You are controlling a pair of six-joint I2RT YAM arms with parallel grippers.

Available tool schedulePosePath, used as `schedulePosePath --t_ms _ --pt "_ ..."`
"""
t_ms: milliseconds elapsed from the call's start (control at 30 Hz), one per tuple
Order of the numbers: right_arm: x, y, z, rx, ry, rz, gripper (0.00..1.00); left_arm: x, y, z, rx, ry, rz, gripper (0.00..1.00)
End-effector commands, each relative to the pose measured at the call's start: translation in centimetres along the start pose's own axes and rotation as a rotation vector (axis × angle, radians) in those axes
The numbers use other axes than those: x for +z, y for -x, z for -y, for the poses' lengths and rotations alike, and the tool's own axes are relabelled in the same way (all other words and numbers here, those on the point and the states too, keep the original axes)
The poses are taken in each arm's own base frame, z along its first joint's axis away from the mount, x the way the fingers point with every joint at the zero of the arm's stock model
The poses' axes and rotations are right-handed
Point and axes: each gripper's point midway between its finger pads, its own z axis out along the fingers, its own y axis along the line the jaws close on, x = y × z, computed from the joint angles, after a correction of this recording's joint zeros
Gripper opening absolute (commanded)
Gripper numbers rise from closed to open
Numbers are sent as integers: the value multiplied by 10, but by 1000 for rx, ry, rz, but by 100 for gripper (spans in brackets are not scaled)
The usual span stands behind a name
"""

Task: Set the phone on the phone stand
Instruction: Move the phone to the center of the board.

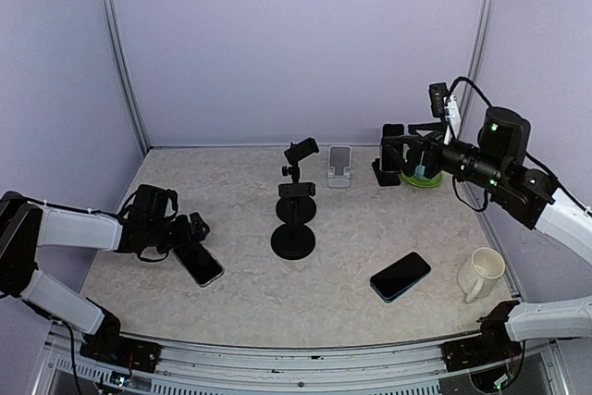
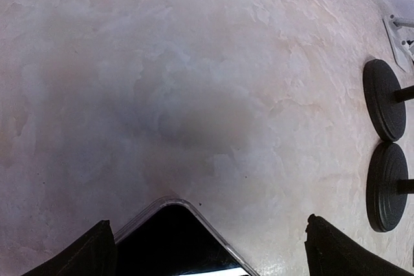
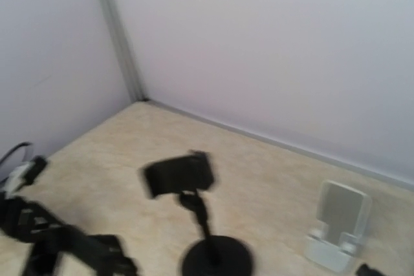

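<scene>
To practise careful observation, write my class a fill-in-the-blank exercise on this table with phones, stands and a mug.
The cream ceramic mug stands on the ____ side of the table.
The left tool, at the clear-cased black phone, is ____.
The small white plastic phone stand holds ____ phone.
Missing words: right; open; no.

**Three views on one table**

The top view looks down from above and behind the arms and takes in the whole table (image 1: 231,293). The left wrist view is very near the surface, with the black stand bases (image 2: 383,99) at its right edge. The right wrist view looks across toward the back corner and shares the white stand (image 3: 336,224) with the top view.
</scene>
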Motion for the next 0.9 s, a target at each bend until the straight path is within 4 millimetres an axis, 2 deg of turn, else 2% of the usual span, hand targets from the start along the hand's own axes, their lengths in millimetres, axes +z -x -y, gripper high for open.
schedulePosePath --t_ms 0,133,333,400,500,600,667,767,867 --pt "-1 11 -49 -81 165 -36 100 -5 -20 15 10 -40 -45 99" --pt "5 5 -87 -154 276 -95 100 -6 -35 27 23 -51 -69 99" --pt "16 -13 -139 -231 418 -166 100 -9 -47 31 25 -48 -81 99" --pt "17 -22 -160 -269 475 -191 100 -15 -39 31 31 -40 -46 99" --pt "18 -38 -189 -317 553 -216 100 -31 -11 34 41 -43 43 99" --pt "20 -48 -206 -342 600 -235 100 -45 19 31 26 -52 120 99" --pt "22 -52 -212 -345 613 -242 100 -47 32 18 5 -25 138 99" --pt "24 -58 -218 -349 630 -252 100 -39 32 2 -1 24 102 99" --pt "24 -59 -222 -348 642 -250 100 -29 23 -4 3 47 61 99"
